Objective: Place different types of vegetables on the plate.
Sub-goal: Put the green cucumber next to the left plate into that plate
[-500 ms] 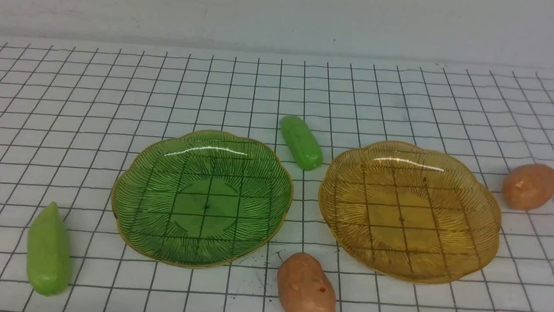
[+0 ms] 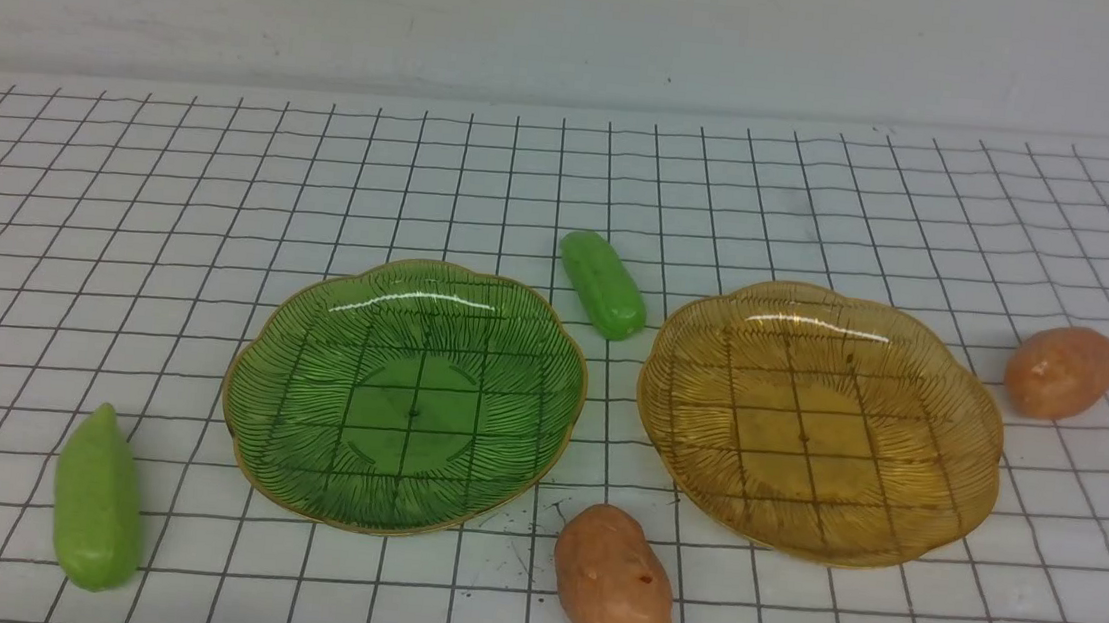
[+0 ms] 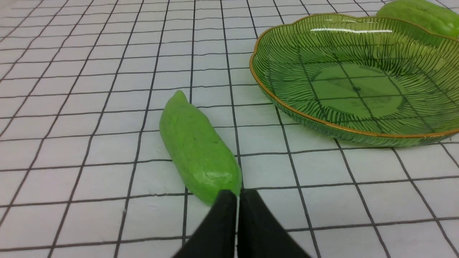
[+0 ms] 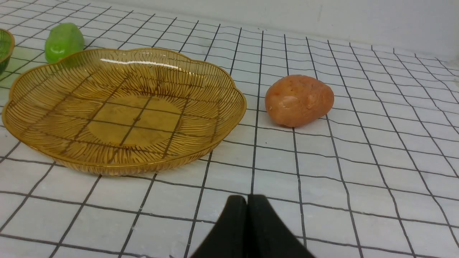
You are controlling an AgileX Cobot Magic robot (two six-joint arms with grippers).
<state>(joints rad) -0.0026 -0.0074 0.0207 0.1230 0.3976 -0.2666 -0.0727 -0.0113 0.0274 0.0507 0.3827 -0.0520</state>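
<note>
Two ribbed plates lie empty on the gridded table: a green plate (image 2: 405,394) (image 3: 355,82) and an amber plate (image 2: 818,420) (image 4: 122,107). A pointed green vegetable (image 2: 97,502) (image 3: 197,150) lies at the front left. A rounded green one (image 2: 603,286) (image 4: 64,42) rests between the plates' far edges. One orange potato (image 2: 613,583) sits near the front, another (image 2: 1061,371) (image 4: 299,100) right of the amber plate. My left gripper (image 3: 236,195) is shut, just short of the pointed vegetable's blunt end. My right gripper (image 4: 247,199) is shut over bare table. Neither arm shows in the front view.
A pale wall (image 2: 580,23) bounds the table at the back. The white cloth (image 2: 121,213) with black grid lines covers the whole surface.
</note>
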